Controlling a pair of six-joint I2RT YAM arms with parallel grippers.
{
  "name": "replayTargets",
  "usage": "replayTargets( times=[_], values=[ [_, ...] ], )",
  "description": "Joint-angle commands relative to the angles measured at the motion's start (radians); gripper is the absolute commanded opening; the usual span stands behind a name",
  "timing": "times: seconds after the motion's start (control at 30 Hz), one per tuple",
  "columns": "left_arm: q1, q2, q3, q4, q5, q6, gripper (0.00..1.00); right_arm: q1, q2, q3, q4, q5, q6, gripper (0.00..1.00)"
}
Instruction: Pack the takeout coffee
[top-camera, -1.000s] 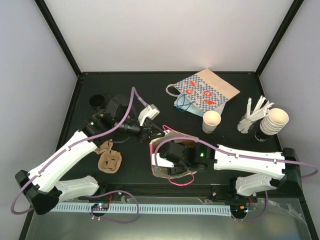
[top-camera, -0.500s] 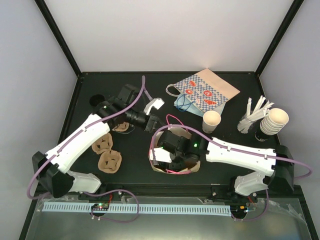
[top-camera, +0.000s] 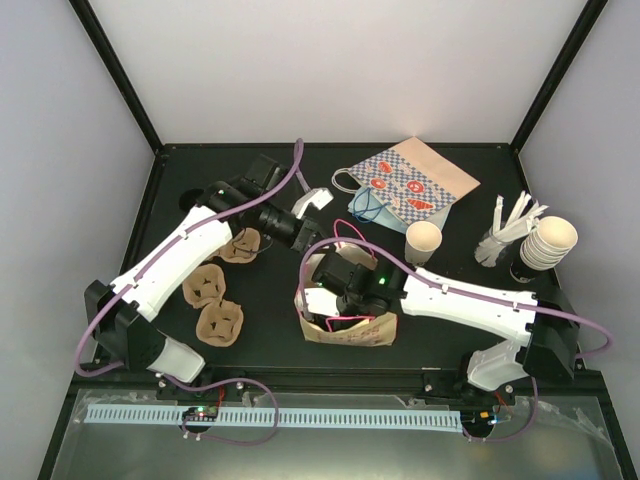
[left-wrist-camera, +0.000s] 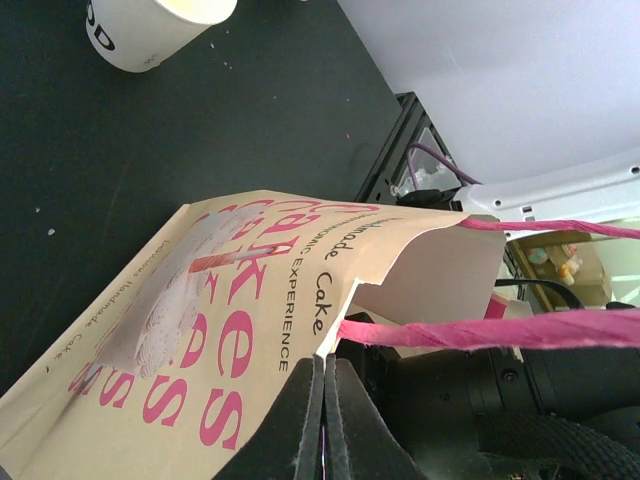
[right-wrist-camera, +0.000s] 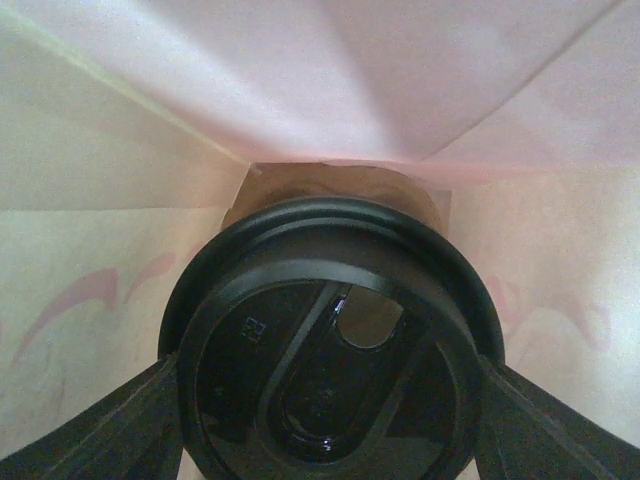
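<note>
Coffee not packed: lidded cup (top-camera: 423, 243) still held in the bag, bag being worked.

The pink-handled bag (top-camera: 345, 325) stands near the counter's front. The left jaws are pinched flat on its rim beside the handle. The right jaws are down inside the bag, spread wide and clamped around a round black lid (right-wrist-camera: 330, 300); what's under the lid is hidden. The white cup stands upright with no lid, behind the pink-handled bag and near a patterned bag (top-camera: 410, 185), well apart from both jaws. Judged left to do: letting go of the lidded cup in the bag.
</note>
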Motion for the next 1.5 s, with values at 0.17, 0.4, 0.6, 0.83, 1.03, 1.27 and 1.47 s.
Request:
replayTargets(
  times=[0.17,0.4,0.6,0.83,1.03,1.27,1.47],
  values=[
    [0.021,-0.021,0.028,0.021,0.062,0.041,0.02,-0.013,0.085,-0.043,-0.027,-0.110,0.013,0.39],
    [0.022,-0.060,-0.005,0.035,0.060,0.031,0.02,-0.016,0.156,-0.049,-0.015,-0.130,0.029,0.36],
    [0.023,-0.080,-0.022,0.040,0.052,0.027,0.02,-0.016,0.154,-0.070,0.001,-0.112,0.040,0.37],
    [0.024,-0.108,-0.041,0.045,0.042,0.023,0.02,-0.014,0.111,-0.089,0.022,-0.089,0.049,0.40],
    [0.023,-0.128,-0.065,0.063,0.042,0.013,0.02,0.038,0.096,-0.132,0.042,-0.007,0.036,0.41],
    [0.023,-0.139,-0.084,0.073,0.039,0.005,0.02,0.069,0.084,-0.147,0.027,-0.003,0.019,0.40],
    [0.023,-0.145,-0.092,0.079,0.037,-0.001,0.01,0.069,0.136,-0.091,-0.025,-0.044,0.012,0.31]
  ],
)
